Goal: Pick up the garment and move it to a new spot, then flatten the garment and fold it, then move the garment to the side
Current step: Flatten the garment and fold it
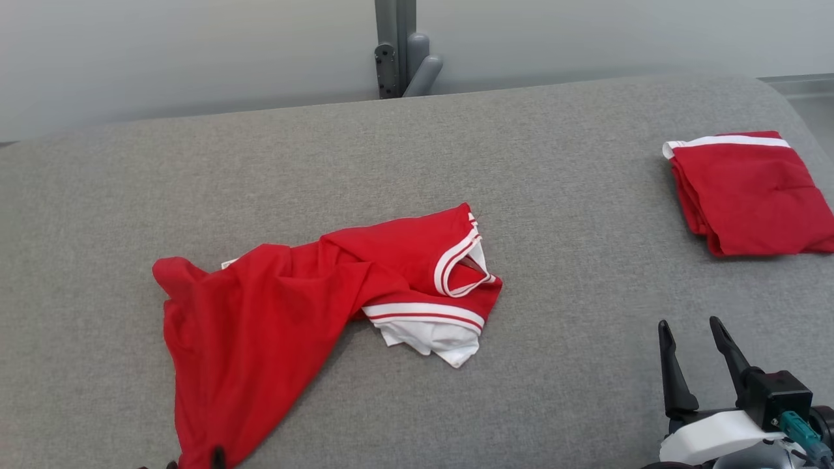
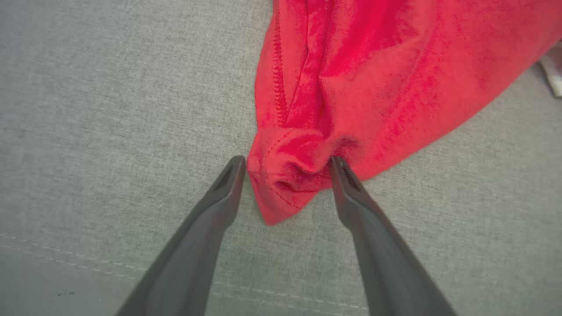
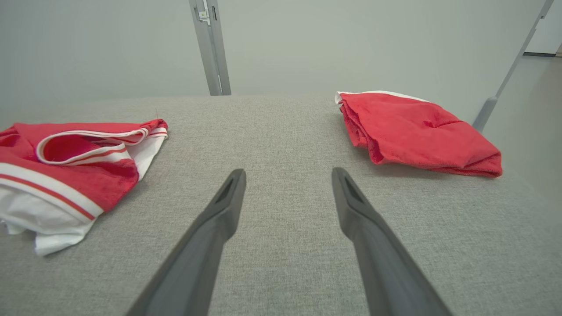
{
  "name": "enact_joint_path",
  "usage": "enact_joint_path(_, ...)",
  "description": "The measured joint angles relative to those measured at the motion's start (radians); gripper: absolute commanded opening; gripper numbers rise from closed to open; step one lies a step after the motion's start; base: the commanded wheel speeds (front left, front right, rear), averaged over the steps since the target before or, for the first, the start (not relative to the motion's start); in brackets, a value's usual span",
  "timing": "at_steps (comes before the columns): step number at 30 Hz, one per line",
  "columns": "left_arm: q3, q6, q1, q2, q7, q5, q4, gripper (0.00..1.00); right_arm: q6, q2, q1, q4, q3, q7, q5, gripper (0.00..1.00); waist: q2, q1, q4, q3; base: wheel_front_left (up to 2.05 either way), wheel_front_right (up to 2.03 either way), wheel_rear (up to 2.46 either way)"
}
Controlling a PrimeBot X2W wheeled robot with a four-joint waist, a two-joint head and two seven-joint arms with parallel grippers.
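Fabric first: your crumpled red jersey with white striped trim [image 1: 280,312] lies left of centre on the grey upholstered surface [image 1: 456,143]. Your left gripper [image 2: 285,164] stands spread wide around its bunched near corner (one finger touches the cloth), not clamped. Your right gripper [image 1: 689,322] hovers wide open over bare grey, apart from the folded red garment [image 1: 749,195].

Seen from the head, the garment [image 1: 273,312] runs off the bottom edge, so its lower hem is cut off. Just the dark tips of the left fingers [image 1: 217,458] poke up there. The folded garment [image 1: 749,195] slips past the right edge, and the right gripper [image 1: 689,322] loses its body in the corner. At the left wrist, the garment's bunched corner hides its own inner folds. A white scrap [image 2: 554,74] at the right edge is blurred.
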State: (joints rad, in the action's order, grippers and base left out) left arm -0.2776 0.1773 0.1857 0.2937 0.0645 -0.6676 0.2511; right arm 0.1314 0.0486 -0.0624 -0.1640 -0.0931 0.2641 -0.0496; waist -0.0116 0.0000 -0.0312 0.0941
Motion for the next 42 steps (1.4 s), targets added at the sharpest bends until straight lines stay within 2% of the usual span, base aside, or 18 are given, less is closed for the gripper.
enact_joint_path(2, 0.002, 0.057, 0.029, 0.020, -0.028, 0.029, -0.102, 1.00, 0.000, 0.000, -0.006, 0.004, -0.002, 0.000, -0.003, 1.00, 0.0000, 0.0000, -0.017, -0.005, 0.00, 0.00, 0.00)
enact_joint_path(5, -0.008, 0.087, 0.023, 0.034, -0.069, 0.046, -0.322, 1.00, 0.000, 0.000, -0.019, 0.010, -0.003, 0.000, -0.009, 1.00, 0.0000, 0.0000, -0.043, -0.012, 0.00, 0.00, 0.00)
enact_joint_path(7, -0.050, 0.088, -0.025, 0.053, -0.123, 0.085, -0.422, 1.00, 0.000, 0.001, -0.022, 0.011, 0.002, 0.000, -0.011, 1.00, 0.0000, 0.0000, -0.058, -0.015, 0.00, 0.00, 0.00)
enact_joint_path(10, -0.161, 0.046, -0.138, 0.067, -0.231, 0.148, -0.464, 1.00, 0.000, 0.000, -0.024, 0.009, 0.011, 0.000, -0.012, 1.00, 0.0000, 0.0000, -0.080, -0.014, 0.00, 0.00, 0.00)
enact_joint_path(12, -0.242, 0.000, -0.231, 0.057, -0.291, 0.184, -0.440, 1.00, 0.000, 0.000, -0.019, 0.008, 0.012, 0.000, -0.018, 1.00, 0.0000, 0.0000, -0.095, -0.010, 0.00, 0.00, 0.00)
enact_joint_path(16, -0.363, -0.080, -0.384, -0.006, -0.378, 0.235, -0.323, 1.00, 0.000, 0.000, 0.011, 0.005, 0.030, 0.000, -0.029, 1.00, 0.0000, 0.0000, -0.130, 0.005, 0.00, 0.00, 0.00)
enact_joint_path(21, -0.400, -0.109, -0.512, -0.048, -0.399, 0.269, -0.127, 1.00, 0.000, 0.001, 0.029, -0.007, 0.029, 0.000, -0.068, 1.00, 0.0000, 0.0000, -0.183, 0.029, 0.00, 0.00, 0.00)
enact_joint_path(24, -0.423, -0.129, -0.555, -0.052, -0.415, 0.294, -0.031, 1.00, 0.000, 0.001, 0.029, -0.016, 0.029, 0.000, -0.081, 1.00, 0.0000, 0.0000, -0.217, 0.042, 0.00, 0.00, 0.00)
enact_joint_path(29, -0.458, -0.161, -0.599, -0.023, -0.443, 0.325, 0.110, 1.00, 0.000, 0.001, 0.028, -0.021, 0.023, 0.000, -0.090, 1.00, 0.0000, 0.0000, -0.275, 0.064, 0.00, 0.00, 0.00)
enact_joint_path(30, -0.460, -0.165, -0.607, -0.020, -0.446, 0.327, 0.123, 0.00, 0.000, 0.001, 0.028, -0.021, 0.023, 0.000, -0.090, 1.00, 0.0000, 0.0000, -0.282, 0.067, 0.00, 0.00, 0.00)
enact_joint_path(33, -0.455, -0.184, -0.619, -0.025, -0.441, 0.308, 0.152, 0.00, 0.000, 0.001, 0.028, -0.022, 0.020, 0.000, -0.090, 1.00, 0.0000, 0.0000, -0.297, 0.072, 0.00, 0.00, 0.00)
enact_joint_path(36, -0.421, -0.201, -0.627, -0.055, -0.421, 0.249, 0.144, 0.00, 0.000, 0.001, 0.029, -0.022, 0.021, 0.000, -0.090, 1.00, 0.0000, 0.0000, -0.299, 0.071, 0.00, 0.00, 0.00)
enact_joint_path(42, -0.371, -0.252, -0.626, -0.135, -0.396, 0.099, -0.001, 0.00, 0.000, 0.001, 0.030, -0.018, 0.017, 0.000, -0.077, 1.00, 0.0000, 0.0000, -0.289, 0.066, 0.00, 0.00, 0.00)
